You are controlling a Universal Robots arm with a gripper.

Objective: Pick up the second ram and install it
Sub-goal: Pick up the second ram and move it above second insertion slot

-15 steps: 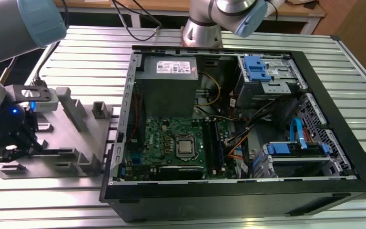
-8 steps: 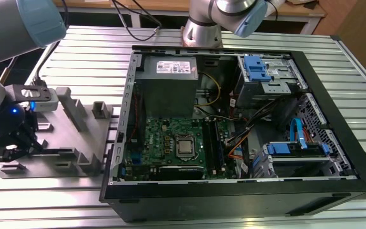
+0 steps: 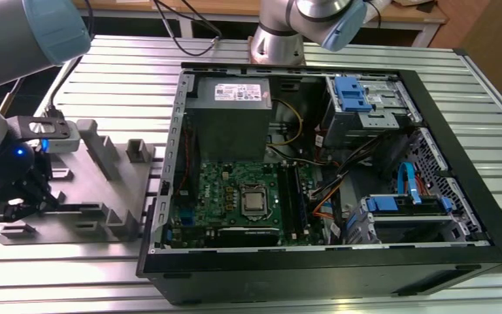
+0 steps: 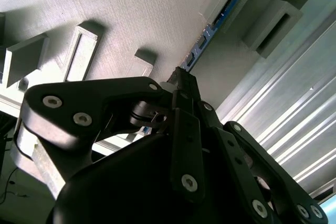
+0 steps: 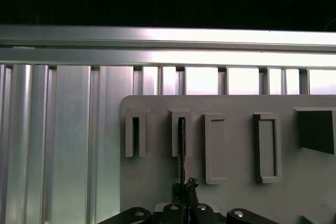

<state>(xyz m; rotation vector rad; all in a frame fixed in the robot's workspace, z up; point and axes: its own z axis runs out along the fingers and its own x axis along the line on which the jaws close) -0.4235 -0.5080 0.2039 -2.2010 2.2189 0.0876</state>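
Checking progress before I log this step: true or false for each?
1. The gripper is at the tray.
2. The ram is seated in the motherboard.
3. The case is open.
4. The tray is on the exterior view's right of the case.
1. True. The gripper is at the grey tray, closed on the ram.
2. False. The ram's far end sits in one of the tray's slotted blocks, not in the motherboard.
3. True. The case is open, with the motherboard exposed.
4. False. The tray is on the exterior view's left of the case.
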